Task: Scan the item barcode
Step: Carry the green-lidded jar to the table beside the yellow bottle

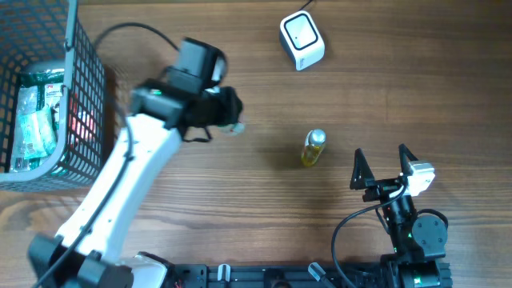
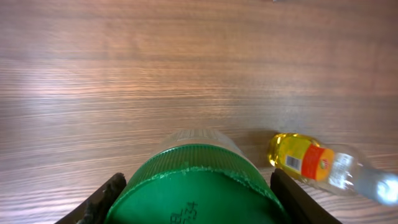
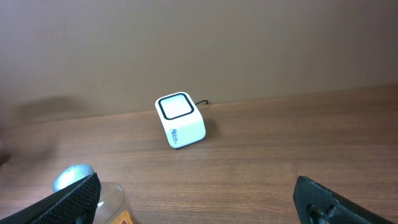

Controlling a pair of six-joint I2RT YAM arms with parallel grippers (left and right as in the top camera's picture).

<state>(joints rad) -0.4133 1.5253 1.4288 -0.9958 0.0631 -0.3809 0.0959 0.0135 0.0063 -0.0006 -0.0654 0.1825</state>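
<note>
Green-based item (image 2: pixel 194 183) — perhaps a jar — in left tool (image 2: pixel 199 202), clearest from wrist

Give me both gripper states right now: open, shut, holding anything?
Left gripper: closed on a green container.
Right gripper: open, holding nothing.

Black wire basket (image 1: pixel 88 104) at wooden table's (image 1: pixel 256 200) far-left corner; green-white packets (image 1: pixel 36 120) inside.
</note>
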